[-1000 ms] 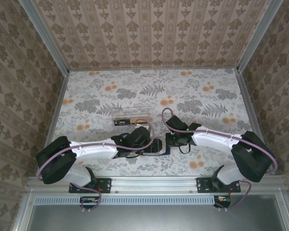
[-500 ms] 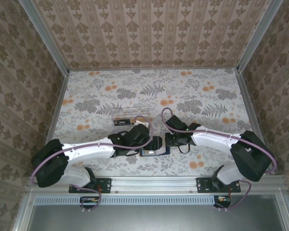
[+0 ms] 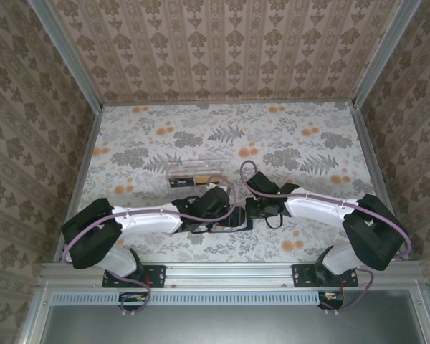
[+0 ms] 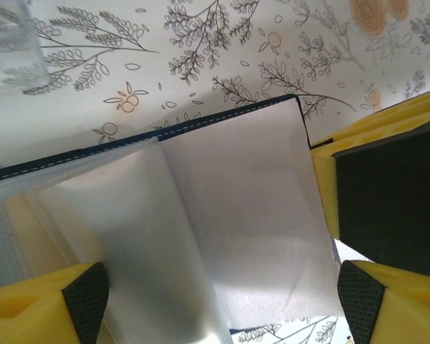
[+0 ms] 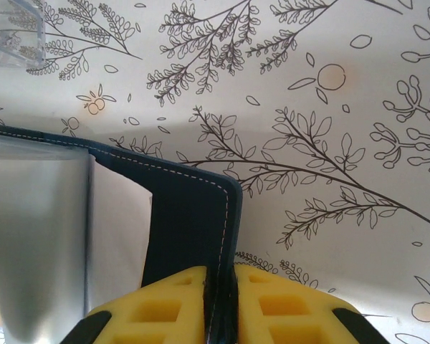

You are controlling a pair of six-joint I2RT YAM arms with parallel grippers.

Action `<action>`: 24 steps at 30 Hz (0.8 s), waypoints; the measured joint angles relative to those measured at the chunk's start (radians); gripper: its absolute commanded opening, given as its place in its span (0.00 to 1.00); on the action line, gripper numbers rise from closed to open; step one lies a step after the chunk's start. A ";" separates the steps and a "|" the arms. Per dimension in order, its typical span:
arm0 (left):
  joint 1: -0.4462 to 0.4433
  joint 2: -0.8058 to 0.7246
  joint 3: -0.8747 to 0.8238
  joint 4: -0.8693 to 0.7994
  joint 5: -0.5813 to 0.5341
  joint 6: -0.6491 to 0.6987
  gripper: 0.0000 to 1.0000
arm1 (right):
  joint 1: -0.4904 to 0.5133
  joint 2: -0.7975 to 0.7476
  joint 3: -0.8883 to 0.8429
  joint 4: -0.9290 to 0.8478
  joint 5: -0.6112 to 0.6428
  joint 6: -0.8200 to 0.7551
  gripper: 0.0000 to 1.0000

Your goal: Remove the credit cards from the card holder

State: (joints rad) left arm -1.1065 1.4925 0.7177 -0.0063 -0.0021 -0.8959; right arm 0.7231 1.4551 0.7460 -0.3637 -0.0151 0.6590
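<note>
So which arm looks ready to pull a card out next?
Probably the left: the left gripper is open over the spread card holder, while the right gripper is shut on its edge, steadying it.

The card holder (image 5: 190,215) is showing dark navy with pale stitching along its edge, and its inner panels are looking greyish-white. The surface (image 3: 287,136) is wearing a white cloth printed with grey leafy sprigs and orange fruit. The right gripper (image 5: 221,301) and the left gripper (image 4: 215,304) are showing yellow pads with black parts. The left arm (image 3: 143,218) and the right arm (image 3: 319,208) are showing white and black, trailing purple cables (image 3: 244,169). The clear box (image 3: 193,172) is carrying black and orange strips. The walls (image 3: 229,50) are displaying beige-and-brown damask stripes.
</note>
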 measured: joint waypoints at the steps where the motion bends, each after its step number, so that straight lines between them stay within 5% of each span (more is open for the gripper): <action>1: -0.003 0.009 0.005 -0.001 0.000 0.000 0.86 | 0.000 0.000 0.000 0.000 0.000 0.000 0.19; 13: 0.002 -0.110 -0.003 -0.053 -0.067 -0.001 0.87 | 0.000 0.000 -0.002 0.001 0.000 0.000 0.19; 24: 0.004 -0.026 -0.011 -0.060 -0.050 -0.010 0.87 | 0.000 0.000 -0.002 0.002 0.000 0.000 0.19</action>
State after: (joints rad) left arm -1.1027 1.4666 0.7071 -0.0666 -0.0517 -0.9062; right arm 0.7231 1.4551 0.7444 -0.3618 -0.0154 0.6586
